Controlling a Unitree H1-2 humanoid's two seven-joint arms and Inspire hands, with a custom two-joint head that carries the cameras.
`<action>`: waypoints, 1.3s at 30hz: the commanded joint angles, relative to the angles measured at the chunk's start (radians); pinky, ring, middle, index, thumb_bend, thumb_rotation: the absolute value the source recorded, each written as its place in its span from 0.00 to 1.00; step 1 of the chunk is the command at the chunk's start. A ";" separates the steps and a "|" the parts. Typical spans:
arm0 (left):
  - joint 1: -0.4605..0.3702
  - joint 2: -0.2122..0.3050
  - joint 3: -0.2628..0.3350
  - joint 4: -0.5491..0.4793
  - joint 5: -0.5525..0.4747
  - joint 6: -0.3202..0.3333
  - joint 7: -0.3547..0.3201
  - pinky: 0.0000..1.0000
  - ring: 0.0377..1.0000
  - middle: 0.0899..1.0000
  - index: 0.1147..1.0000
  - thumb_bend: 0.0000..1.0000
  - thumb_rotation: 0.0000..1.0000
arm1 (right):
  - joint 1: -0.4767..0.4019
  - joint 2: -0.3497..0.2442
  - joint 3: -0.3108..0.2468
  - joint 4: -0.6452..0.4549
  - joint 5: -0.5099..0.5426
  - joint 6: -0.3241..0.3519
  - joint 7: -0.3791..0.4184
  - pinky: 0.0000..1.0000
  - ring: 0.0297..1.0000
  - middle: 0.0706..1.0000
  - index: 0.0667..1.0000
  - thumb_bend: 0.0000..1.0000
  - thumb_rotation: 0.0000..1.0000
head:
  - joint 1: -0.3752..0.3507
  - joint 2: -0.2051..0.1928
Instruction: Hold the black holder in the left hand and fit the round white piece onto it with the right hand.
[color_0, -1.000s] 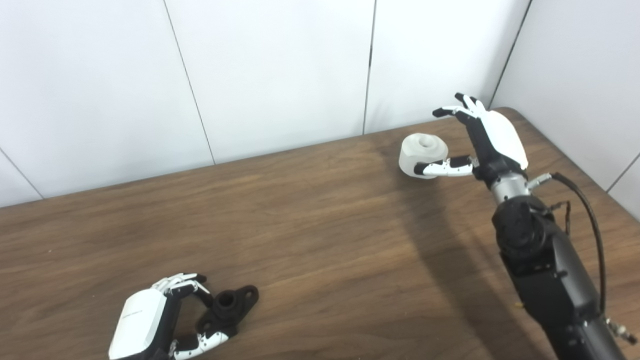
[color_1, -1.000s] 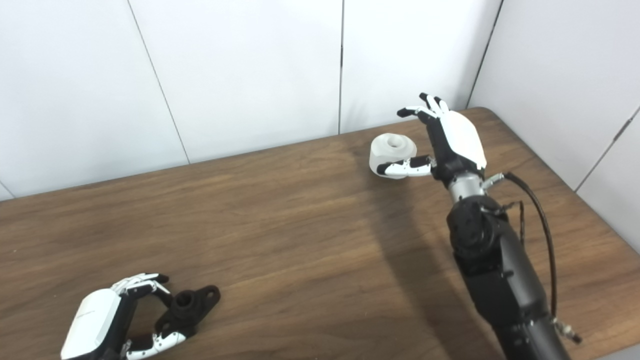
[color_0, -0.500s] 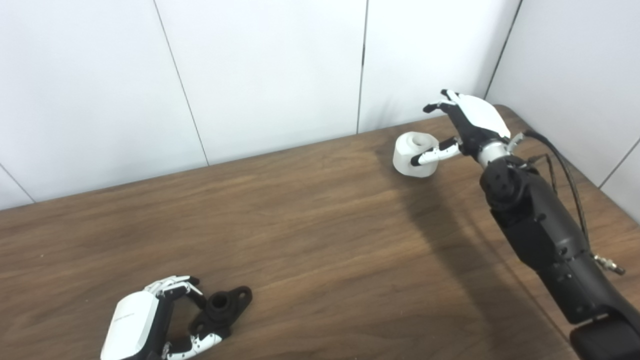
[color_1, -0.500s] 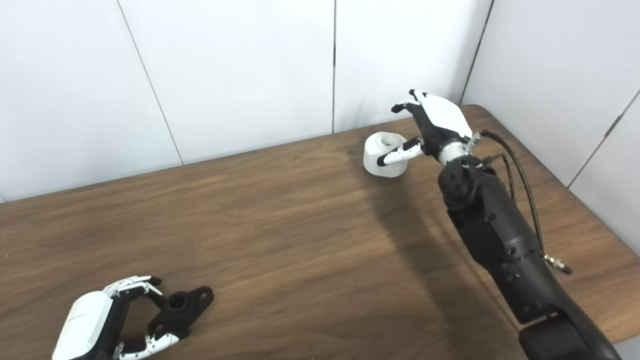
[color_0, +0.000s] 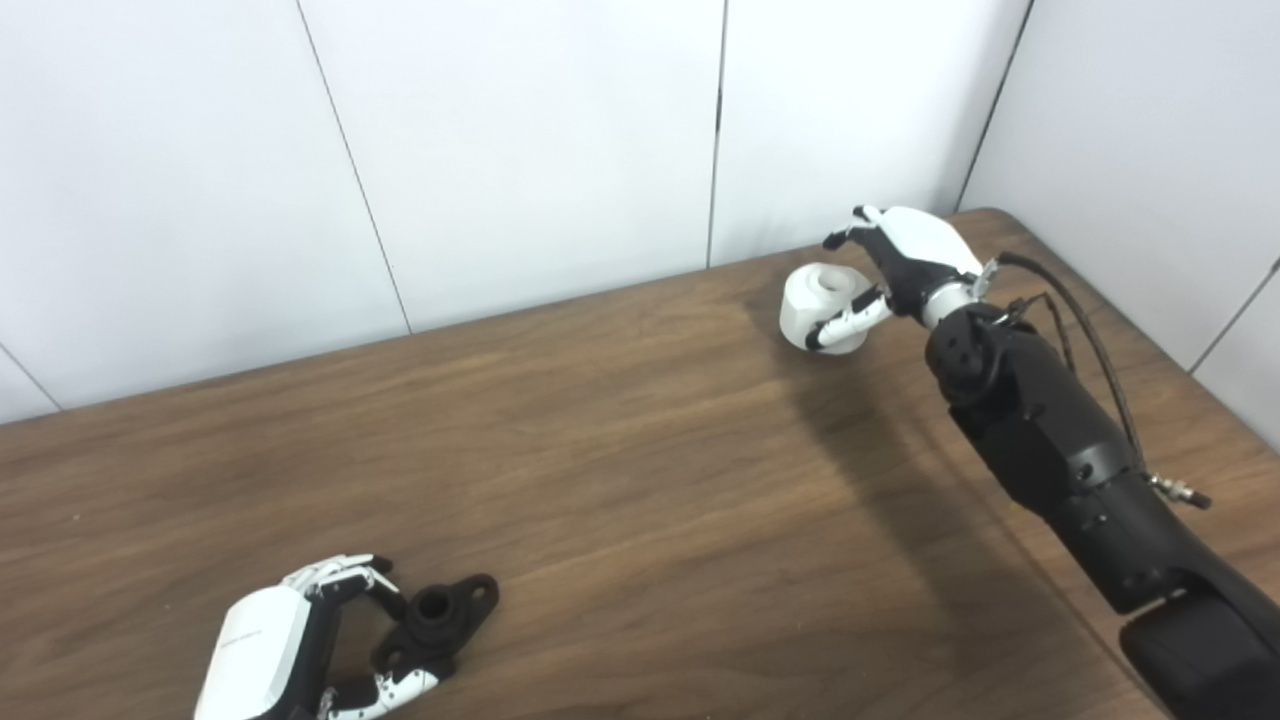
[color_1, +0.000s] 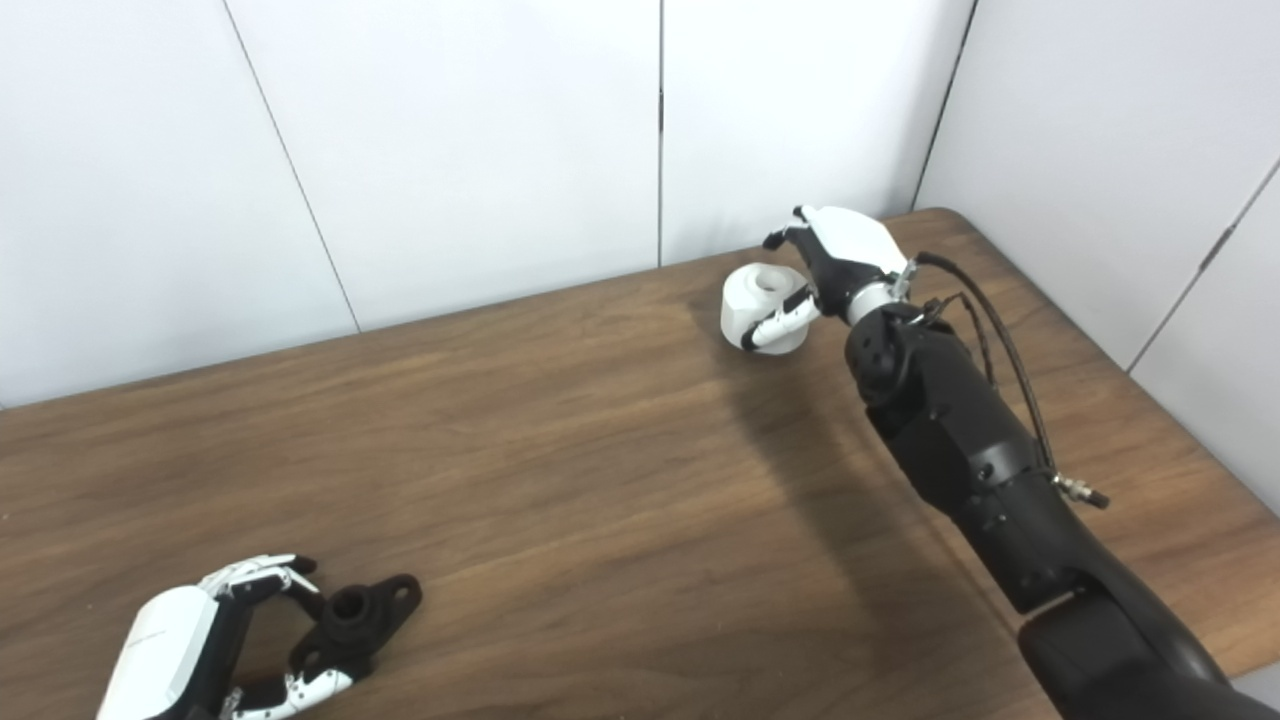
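Observation:
The black holder lies flat on the table at the near left. My left hand is open beside it. Its fingers and thumb bracket the holder's near end; I cannot tell if they touch it. The round white piece stands on the table at the far right. My right hand cups it from the right, open. Its thumb lies across the piece's front, and its fingers curl over the back with a small gap showing.
The wooden table runs to the white wall panels behind. Its rounded far right corner lies just behind my right hand. My black right forearm with its cable crosses the table's right side.
The camera has shifted a little. My right hand has dropped lower onto the white piece, curled its fingers more and swung its thumb across the front. My left hand and the holder keep their places.

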 joint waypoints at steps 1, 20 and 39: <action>0.020 0.023 0.009 0.015 0.005 0.025 -0.037 0.81 0.79 0.72 0.42 0.52 0.04 | -0.063 -0.040 -0.003 -0.017 -0.021 0.006 -0.007 1.00 1.00 0.98 0.78 0.90 0.30 | -0.001 0.001; 0.019 0.026 0.013 0.015 0.003 0.025 -0.038 0.81 0.80 0.73 0.42 0.52 0.04 | -0.041 -0.052 -0.017 -0.020 -0.008 0.002 -0.010 1.00 1.00 0.97 0.73 0.87 0.31 | -0.010 0.003; 0.020 0.028 0.019 0.011 -0.001 0.018 -0.036 0.81 0.79 0.72 0.42 0.52 0.04 | -0.033 -0.058 -0.003 -0.005 -0.018 0.011 -0.007 1.00 1.00 0.97 0.73 0.86 0.29 | -0.009 0.002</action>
